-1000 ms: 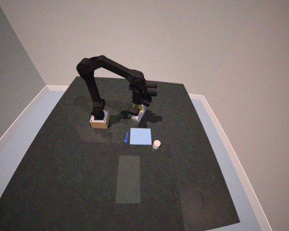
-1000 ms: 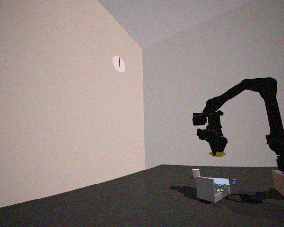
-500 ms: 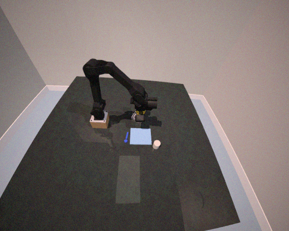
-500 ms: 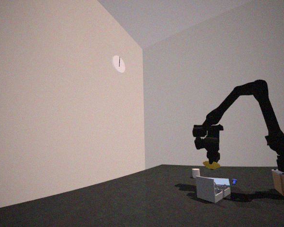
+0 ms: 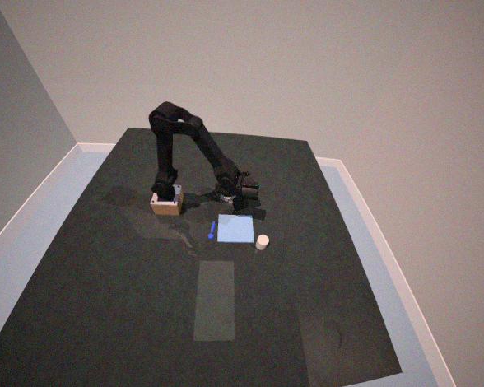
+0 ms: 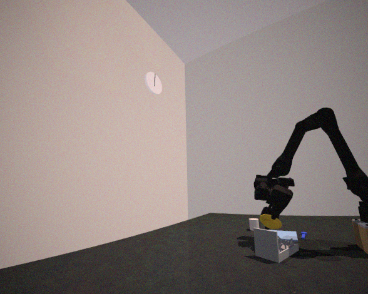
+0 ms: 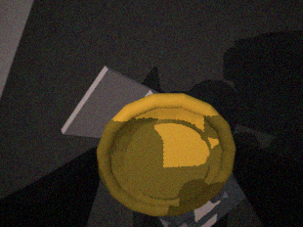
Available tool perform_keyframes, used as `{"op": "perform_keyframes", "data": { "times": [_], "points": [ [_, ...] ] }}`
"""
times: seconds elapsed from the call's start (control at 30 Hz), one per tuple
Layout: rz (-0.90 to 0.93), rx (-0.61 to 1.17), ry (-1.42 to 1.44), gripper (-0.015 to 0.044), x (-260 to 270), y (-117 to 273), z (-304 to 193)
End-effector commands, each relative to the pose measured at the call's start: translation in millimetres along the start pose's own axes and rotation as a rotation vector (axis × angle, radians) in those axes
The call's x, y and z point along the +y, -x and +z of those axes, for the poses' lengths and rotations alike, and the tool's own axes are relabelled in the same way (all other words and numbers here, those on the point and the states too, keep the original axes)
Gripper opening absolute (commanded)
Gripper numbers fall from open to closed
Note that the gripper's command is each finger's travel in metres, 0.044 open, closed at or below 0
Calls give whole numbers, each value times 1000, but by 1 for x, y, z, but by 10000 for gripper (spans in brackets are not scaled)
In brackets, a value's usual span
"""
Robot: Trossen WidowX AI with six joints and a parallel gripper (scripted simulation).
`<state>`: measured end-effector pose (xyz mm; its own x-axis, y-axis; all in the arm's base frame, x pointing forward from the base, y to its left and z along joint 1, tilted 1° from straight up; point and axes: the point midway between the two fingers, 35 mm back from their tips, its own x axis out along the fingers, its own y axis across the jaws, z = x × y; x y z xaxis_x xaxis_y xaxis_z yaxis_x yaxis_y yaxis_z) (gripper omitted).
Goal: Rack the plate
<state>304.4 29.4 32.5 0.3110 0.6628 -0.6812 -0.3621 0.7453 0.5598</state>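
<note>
The yellow round plate (image 6: pixel 270 221) (image 7: pixel 166 155) is held off the table, tilted, with its hollow face toward the wrist camera. My gripper (image 6: pixel 270 218) is shut on the plate. In the top view the arm's hand hides the plate. The grey dish rack (image 6: pixel 265 245) (image 5: pixel 226 198) stands on the table, with a tall end panel and small rails inside. In the exterior view the plate shows just above the rack's panel, not between the rails. In the wrist view the rack's panel (image 7: pixel 105 103) shows beyond the plate, which hides much of the rack.
A light blue square board (image 5: pixel 235 228) lies near the rack. A white cylinder (image 5: pixel 262 241) (image 6: pixel 253 224) stands by the board's corner, and a blue spoon-like thing (image 5: pixel 212 230) (image 6: pixel 303 234) lies on its other side. The arm's wooden base block (image 5: pixel 167 208) (image 6: pixel 363 238) is farther off.
</note>
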Motion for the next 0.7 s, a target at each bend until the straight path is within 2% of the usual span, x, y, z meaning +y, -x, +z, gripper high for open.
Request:
{"op": "perform_keyframes", "data": {
  "times": [0.0,0.67],
  "points": [
    [51,-54,71,0,-2,-4,-3],
    [235,-454,538,0,0,-3,-25]
  ]
}}
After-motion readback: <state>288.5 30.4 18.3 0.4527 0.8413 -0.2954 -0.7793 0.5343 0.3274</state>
